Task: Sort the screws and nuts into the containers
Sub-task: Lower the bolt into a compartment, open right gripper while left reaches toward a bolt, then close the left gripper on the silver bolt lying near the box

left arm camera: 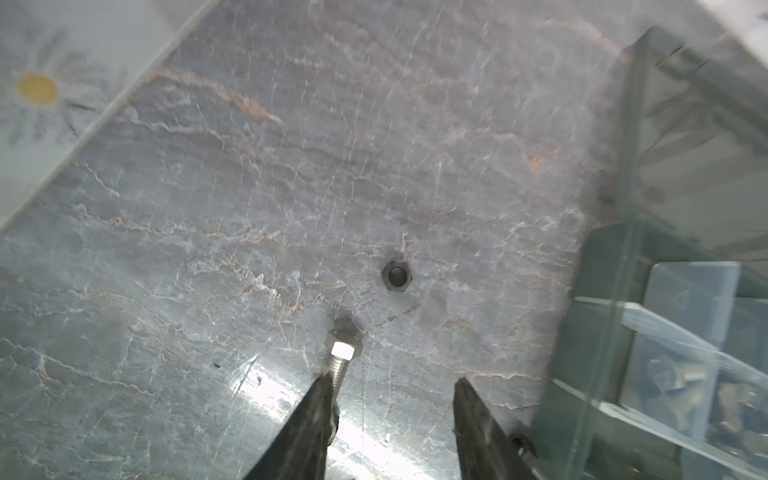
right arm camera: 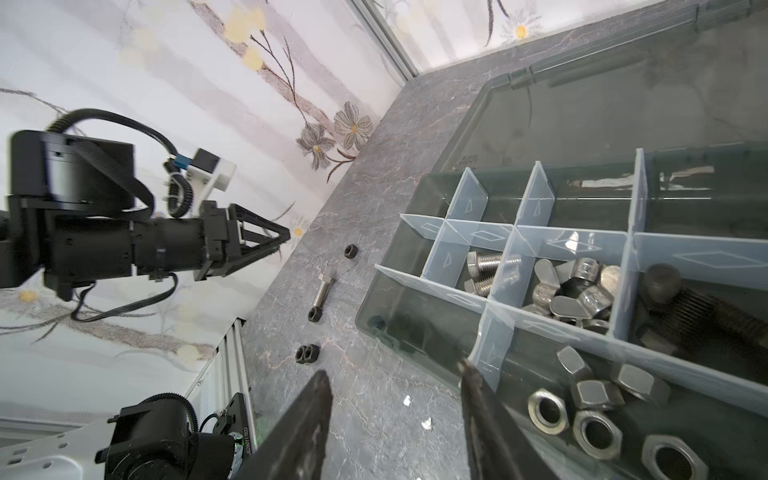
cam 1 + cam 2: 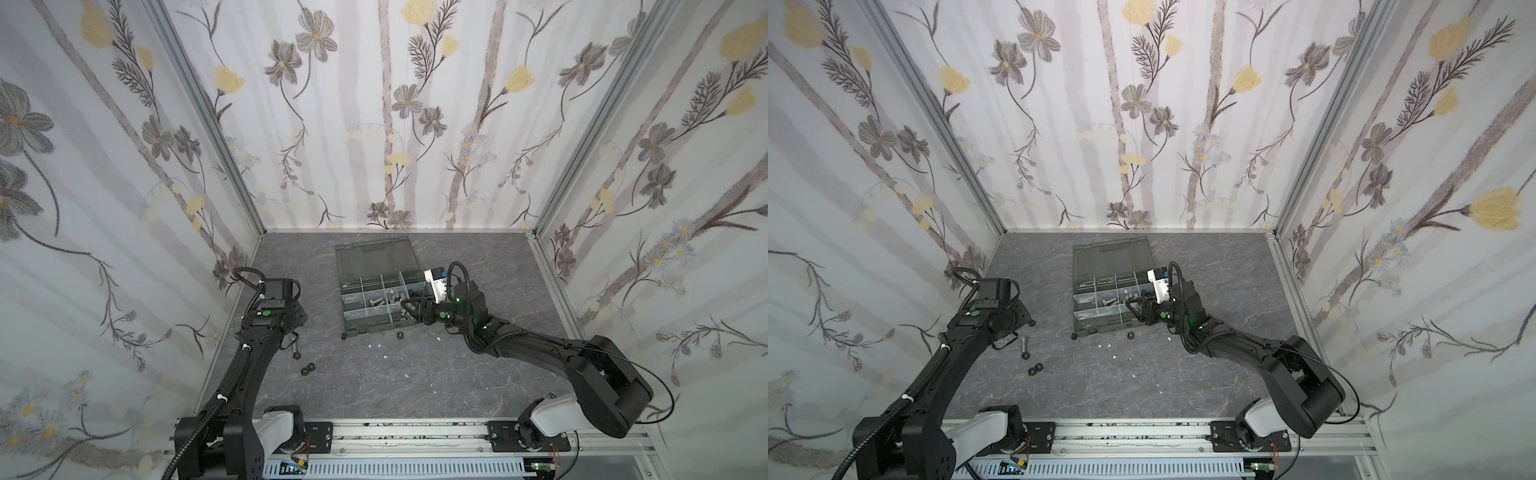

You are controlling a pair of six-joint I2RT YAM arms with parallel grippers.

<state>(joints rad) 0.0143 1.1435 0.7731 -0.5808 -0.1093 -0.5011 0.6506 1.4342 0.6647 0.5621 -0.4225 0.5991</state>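
Screws and hex nuts, silver metal, lie in cells of dark grey plastic organizer box, centre of both top views. We see right gripper half open at box's lower right corner, left gripper parted beside loose screw, both empty.

We cannot see the tail of the shiny silver hex-head screw: it runs behind one black finger of the left gripper. The dark grey plastic organizer box is blurred there, so we cannot read its contents. The largest silver hex nut is clipped by the view's edge.
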